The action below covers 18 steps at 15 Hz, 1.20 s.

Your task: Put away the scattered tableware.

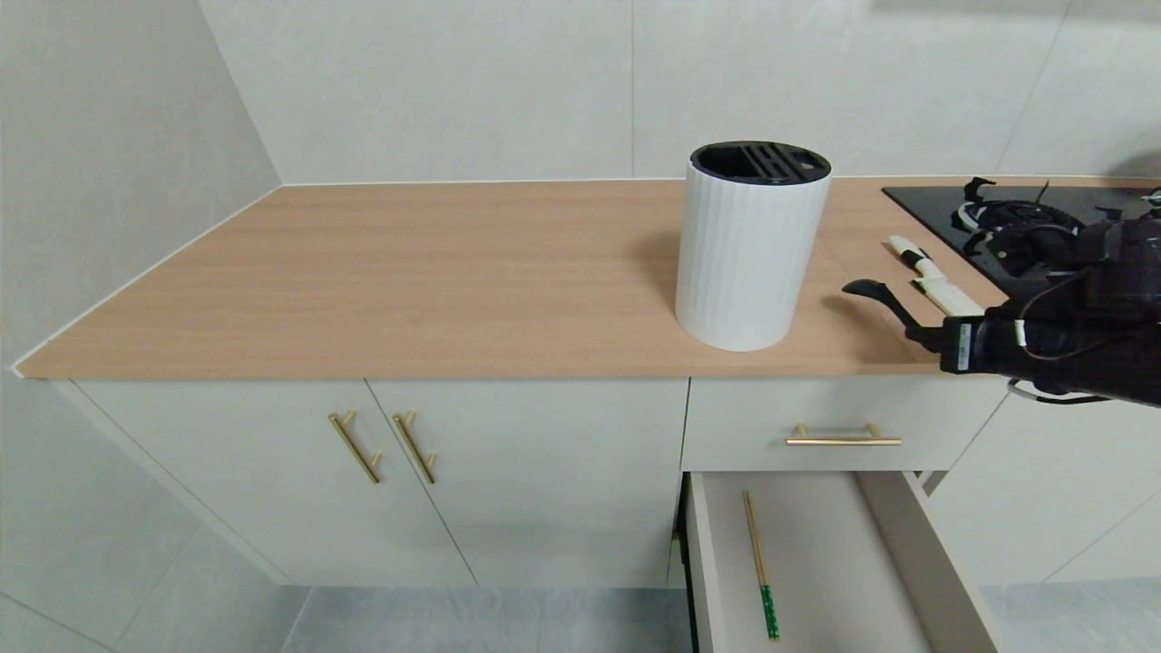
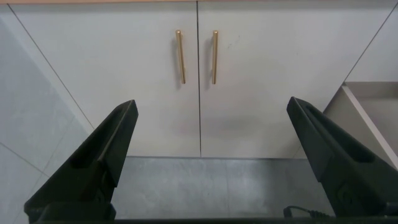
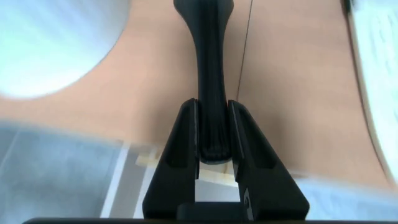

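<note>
Matt, wood-grained tabletop (image 1: 453, 272) under a white ribbed knife block (image 1: 744, 263) with a matt black top. Brass-coloured metal on the drawer handle (image 1: 843, 440); pale wooden chopstick (image 1: 756, 544), green-painted at the tip. Smooth black plastic utensil (image 1: 884, 302).

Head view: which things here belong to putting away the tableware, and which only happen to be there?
Job: black utensil in the right gripper; white utensil on the counter; chopsticks in the open drawer; white holder, probably.
Just there: stove; cabinet doors.

Drawer (image 1: 912, 544) front cut off, btm.
</note>
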Available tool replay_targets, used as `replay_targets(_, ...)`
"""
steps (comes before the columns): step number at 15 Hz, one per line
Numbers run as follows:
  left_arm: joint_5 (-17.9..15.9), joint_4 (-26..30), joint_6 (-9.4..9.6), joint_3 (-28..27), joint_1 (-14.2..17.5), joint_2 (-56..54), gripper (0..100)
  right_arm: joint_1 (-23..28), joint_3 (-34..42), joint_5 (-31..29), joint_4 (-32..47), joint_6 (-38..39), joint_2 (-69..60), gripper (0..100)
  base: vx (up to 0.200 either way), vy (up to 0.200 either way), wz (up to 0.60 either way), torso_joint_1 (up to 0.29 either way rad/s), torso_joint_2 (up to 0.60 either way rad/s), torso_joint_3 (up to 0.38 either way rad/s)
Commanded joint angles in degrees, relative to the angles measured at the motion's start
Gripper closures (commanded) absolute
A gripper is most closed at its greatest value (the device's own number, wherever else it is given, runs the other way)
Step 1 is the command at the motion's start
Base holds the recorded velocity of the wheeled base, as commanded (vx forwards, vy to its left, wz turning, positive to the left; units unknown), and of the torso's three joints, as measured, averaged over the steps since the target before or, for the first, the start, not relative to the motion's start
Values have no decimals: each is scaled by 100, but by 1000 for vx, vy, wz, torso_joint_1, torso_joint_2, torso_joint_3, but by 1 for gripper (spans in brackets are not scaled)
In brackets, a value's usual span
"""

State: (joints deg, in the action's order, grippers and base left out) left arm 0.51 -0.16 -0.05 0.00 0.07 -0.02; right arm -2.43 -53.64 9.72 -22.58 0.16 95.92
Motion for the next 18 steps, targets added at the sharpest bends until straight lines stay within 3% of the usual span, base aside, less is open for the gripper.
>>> replay_targets(1,2,-2,-4,0,1,2,0,-4,1022,259,131,28,-1558,100,0,0,0,0,0,0)
replay_targets(6,2,-2,5,0,1,2,0,-12,1787,285,394,-16,-2639,100,0,0,0,0,0,0)
replay_targets(9,2,-2,-4,0,1,2,0,-47,1954,276,974,-719,-2516,100,0,0,0,0,0,0)
replay_targets(18,2,-2,-4,0,1,2,0,-170,2270,250,974,-1202,-2411,100,0,0,0,-46,102,56)
